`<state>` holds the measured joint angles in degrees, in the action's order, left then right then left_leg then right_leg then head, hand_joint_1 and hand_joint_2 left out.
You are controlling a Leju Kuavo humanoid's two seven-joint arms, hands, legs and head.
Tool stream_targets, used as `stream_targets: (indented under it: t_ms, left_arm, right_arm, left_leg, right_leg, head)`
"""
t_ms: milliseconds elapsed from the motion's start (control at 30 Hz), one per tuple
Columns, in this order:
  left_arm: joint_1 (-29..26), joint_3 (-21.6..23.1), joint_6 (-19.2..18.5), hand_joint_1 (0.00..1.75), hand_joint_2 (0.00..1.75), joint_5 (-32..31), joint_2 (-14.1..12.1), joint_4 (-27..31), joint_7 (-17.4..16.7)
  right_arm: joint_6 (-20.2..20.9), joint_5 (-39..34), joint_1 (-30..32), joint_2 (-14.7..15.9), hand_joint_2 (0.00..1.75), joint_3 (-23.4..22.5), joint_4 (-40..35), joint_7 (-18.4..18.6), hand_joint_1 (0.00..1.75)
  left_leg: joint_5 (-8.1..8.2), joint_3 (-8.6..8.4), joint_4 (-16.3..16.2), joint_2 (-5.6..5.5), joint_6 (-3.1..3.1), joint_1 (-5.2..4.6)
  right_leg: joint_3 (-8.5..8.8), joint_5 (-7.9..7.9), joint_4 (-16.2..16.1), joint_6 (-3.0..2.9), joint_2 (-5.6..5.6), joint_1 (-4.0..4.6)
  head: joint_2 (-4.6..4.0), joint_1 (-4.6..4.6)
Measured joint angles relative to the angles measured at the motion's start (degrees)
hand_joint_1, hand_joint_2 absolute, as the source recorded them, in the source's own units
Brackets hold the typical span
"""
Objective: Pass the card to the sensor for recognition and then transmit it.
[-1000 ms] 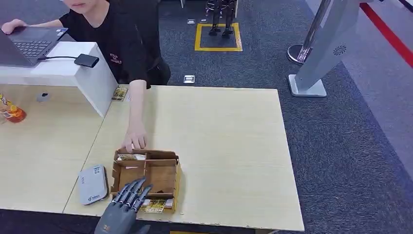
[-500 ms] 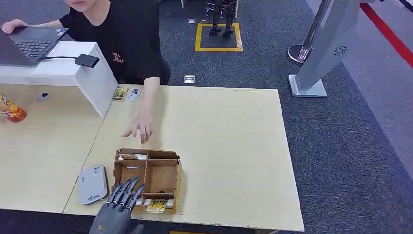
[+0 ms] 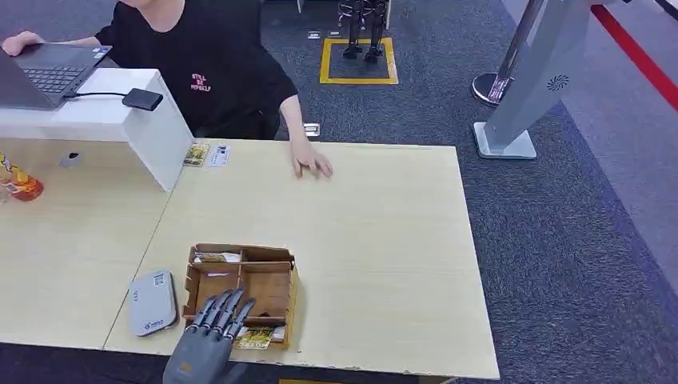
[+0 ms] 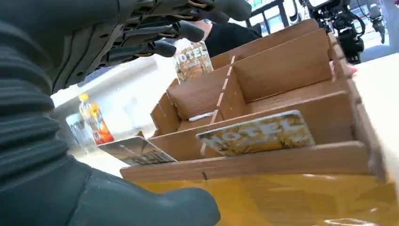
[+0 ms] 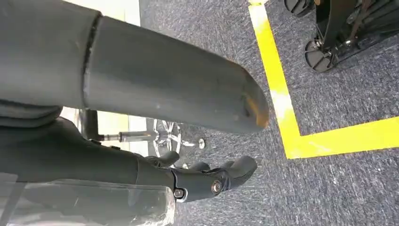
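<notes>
Left robot hand (image 3: 209, 336) is poking up from the near edge of the desk (image 3: 376, 240), fingers (image 3: 228, 306) spread apart and holding nothing. It hovers right over the near left corner of the wooden organizer box (image 3: 276, 282); can't tell from the head view if the fingertips actually touch the wood. In the left wrist view the fingers (image 4: 160, 33) fan out above the box (image 4: 282, 160) with clear air under them, so I'd say apart.

The card (image 3: 254, 339), a yellowish one with "HOTEL" printed on it, sits in the front slot of the box, just beside the hand. Up close it (image 4: 256, 137) leans tilted against the divider, with another card (image 4: 136, 149) lying flatter next to it. More cards (image 3: 209, 258) sit in the back left compartment.

The grey card reader (image 3: 152, 302) lies flat on the desk just left of the box.

Right robot hand (image 5: 207, 181) hangs over the carpet beside a yellow floor line (image 5: 301, 136), fingers open and extended, nothing in it.

Further out, a person's hand (image 3: 310, 164) rests flat on the far edge of the desk. Two small cards (image 3: 206, 154) lie by the white riser (image 3: 156, 132), which carries a laptop (image 3: 44, 72). An orange bottle (image 3: 22, 186) is way off left.
</notes>
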<state>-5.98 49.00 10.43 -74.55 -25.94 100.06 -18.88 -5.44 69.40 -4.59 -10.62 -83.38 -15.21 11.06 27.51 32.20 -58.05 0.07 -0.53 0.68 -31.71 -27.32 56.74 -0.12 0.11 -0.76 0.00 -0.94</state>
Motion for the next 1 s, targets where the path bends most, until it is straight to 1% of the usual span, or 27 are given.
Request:
stream_targets:
  t_ms: [167, 267, 367, 500, 667, 833, 1000]
  left_arm:
    - [-0.1, 0.0, -1.2, 0.0, 1.75, -2.0, -1.0, 0.0, -1.0]
    - [0.0, 0.0, -2.0, 0.0, 1.75, -2.6, -1.6, 0.2, -1.1]
    - [0.0, 0.0, -2.0, 0.0, 1.75, -3.3, -1.8, 0.4, -1.4]
    - [-0.4, 0.0, -1.7, 0.0, 1.75, -5.6, -2.7, 1.4, -3.6]
    - [-1.0, 0.0, -1.4, 0.0, 1.75, -9.5, -3.5, 2.4, -7.3]
    - [-1.4, -0.1, -1.0, 0.0, 1.75, -11.5, -3.6, 2.7, -9.2]
    - [-1.6, -0.1, -1.0, 0.0, 1.75, -11.9, -3.5, 2.7, -9.7]
  right_arm:
    - [-0.2, -0.5, 0.0, 0.0, 0.0, 0.0, 0.1, 0.2, 0.0]
    - [-0.3, -0.6, 0.0, 0.0, 0.0, 0.0, 0.1, 0.3, 0.0]
    - [-0.4, -0.8, 0.0, 0.0, 0.0, 0.0, 0.1, 0.3, 0.0]
    - [-0.6, -1.2, 0.0, 0.0, 0.0, 0.0, 0.2, 0.3, 0.0]
    - [-0.7, -1.6, 0.0, -0.1, 0.0, 0.0, 0.3, 0.3, 0.0]
    - [-0.7, -1.9, 0.0, -0.1, 0.0, 0.0, 0.2, 0.3, 0.0]
    - [-0.8, -2.2, 0.0, -0.3, 0.0, 0.0, 0.3, 0.5, 0.0]
  left_leg:
    - [0.0, 0.0, 0.0, 0.0, 0.0, 0.0]
    - [0.0, 0.0, 0.0, 0.0, 0.0, -0.01]
    - [0.0, 0.0, 0.0, 0.0, 0.0, -0.01]
    - [0.0, 0.0, 0.0, 0.0, 0.0, -0.01]
    - [0.0, 0.0, 0.0, 0.0, 0.0, -0.01]
    - [0.0, 0.0, 0.0, 0.0, 0.0, -0.01]
    - [0.0, 0.0, 0.0, 0.0, 0.0, -0.01]
  right_leg:
    - [0.0, 0.0, 0.0, 0.0, 0.0, 0.0]
    - [0.0, 0.0, 0.0, 0.0, 0.0, 0.0]
    - [0.01, 0.0, 0.0, 0.0, 0.0, 0.0]
    - [0.01, 0.0, 0.0, 0.0, 0.0, 0.0]
    - [0.0, 0.0, 0.0, 0.0, 0.0, 0.0]
    - [0.0, 0.0, 0.0, 0.0, 0.0, 0.0]
    - [0.01, 0.0, 0.0, 0.0, 0.0, 0.0]
  head:
    - [0.0, 0.02]
    - [0.0, 0.0]
    - [0.0, 0.0]
    - [0.0, 0.0]
    - [0.0, 0.0]
    - [0.0, 0.0]
    - [0.0, 0.0]
